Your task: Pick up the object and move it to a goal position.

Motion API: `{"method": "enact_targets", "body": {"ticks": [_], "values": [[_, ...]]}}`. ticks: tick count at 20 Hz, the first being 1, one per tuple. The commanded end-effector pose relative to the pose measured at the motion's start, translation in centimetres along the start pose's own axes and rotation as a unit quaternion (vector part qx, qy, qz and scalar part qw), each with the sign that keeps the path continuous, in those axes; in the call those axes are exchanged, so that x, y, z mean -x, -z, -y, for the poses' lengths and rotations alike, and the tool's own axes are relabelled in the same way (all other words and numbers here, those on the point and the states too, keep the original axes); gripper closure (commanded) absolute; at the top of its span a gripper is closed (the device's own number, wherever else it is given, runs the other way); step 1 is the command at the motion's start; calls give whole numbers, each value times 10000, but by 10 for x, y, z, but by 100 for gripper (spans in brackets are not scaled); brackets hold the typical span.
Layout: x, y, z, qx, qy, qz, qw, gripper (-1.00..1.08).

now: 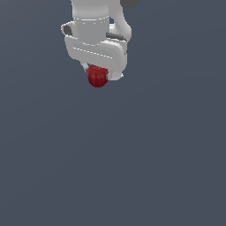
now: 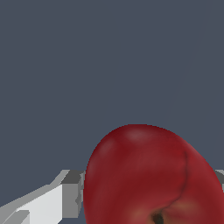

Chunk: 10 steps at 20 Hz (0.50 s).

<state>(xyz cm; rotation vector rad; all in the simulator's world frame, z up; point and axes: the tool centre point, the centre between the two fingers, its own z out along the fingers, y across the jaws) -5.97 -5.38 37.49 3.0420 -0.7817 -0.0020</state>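
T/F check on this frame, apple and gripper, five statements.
1. The apple is dark red. True.
2. The apple sits between the gripper's fingers. True.
3. The apple lies alone in the middle of the exterior view, far from the arm. False: it is right under the white gripper, near the top of that view.
4. Several objects are scattered on the surface. False: only the apple shows.
5. The wrist view shows the apple's dimple. True.
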Motion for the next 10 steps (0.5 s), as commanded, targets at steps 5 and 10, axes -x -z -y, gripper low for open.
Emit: {"method": "enact_targets", "body": {"ticks": [5, 10], "values": [[0, 15, 1, -3, 0, -6, 10000, 108], [0, 12, 1, -3, 0, -6, 10000, 108]]}}
